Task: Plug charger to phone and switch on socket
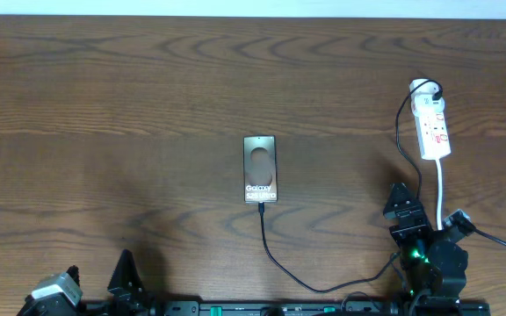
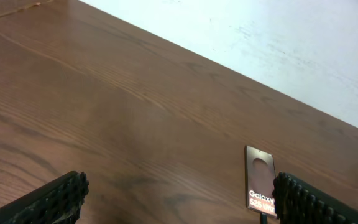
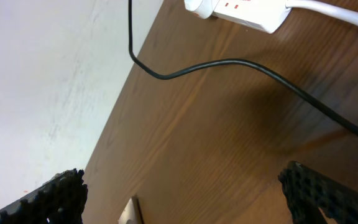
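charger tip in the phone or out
Looks in: overhead, the tip of the charger meets the near short edge of the phone with no gap. Whether it is fully seated, cannot tell.

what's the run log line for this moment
phone: cable at its near end | socket: switch unclear | left jaws: open, empty | right jaws: open, empty

Both arms raised at the near edge, jaws wide, nothing held.
Left gripper [image 1: 97,272] sits at the near-left corner of the overhead view, with most of its arm cut off by the frame. In its wrist view the two black ribbed fingers [image 2: 55,198] stand far apart at the bottom corners with nothing between them. Right gripper [image 1: 429,211] sits near-right, pointing away from its base, wrist housing black and bulky behind it. Its fingers [image 3: 325,193] are likewise spread wide and empty.
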{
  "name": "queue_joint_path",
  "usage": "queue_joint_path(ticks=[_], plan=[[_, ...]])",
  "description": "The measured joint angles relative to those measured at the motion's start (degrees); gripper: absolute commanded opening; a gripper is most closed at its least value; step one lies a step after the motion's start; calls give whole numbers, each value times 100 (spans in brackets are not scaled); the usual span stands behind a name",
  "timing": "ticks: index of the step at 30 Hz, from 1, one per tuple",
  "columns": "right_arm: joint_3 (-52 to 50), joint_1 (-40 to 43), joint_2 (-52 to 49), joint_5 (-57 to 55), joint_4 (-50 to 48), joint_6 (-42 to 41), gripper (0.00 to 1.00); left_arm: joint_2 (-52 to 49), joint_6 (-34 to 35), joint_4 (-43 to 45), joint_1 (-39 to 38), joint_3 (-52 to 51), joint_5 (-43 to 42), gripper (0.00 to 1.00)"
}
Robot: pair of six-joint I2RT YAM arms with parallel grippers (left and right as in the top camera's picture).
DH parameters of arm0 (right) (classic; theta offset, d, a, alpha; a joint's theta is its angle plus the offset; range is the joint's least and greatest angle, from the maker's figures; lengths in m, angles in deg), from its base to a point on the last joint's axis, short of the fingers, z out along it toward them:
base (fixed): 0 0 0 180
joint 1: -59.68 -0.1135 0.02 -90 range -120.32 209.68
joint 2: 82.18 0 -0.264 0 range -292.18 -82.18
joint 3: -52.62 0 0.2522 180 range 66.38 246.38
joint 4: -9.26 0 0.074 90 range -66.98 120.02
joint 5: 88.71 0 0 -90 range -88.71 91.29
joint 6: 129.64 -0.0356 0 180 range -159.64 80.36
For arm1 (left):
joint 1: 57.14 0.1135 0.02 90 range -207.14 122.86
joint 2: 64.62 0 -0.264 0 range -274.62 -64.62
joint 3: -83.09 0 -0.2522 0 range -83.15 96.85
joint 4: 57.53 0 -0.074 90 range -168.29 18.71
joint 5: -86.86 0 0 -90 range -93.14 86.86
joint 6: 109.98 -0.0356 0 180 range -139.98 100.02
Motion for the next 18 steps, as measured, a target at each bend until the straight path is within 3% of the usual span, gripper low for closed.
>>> queue_joint_path(ticks=[12, 18], plan=[[-50, 2, 4, -557, -839, -446, 99, 0, 0, 0, 0, 0, 0, 97], [-544, 2, 33, -461, -2470, 400, 99, 0, 2, 0, 0, 0, 0, 97]])
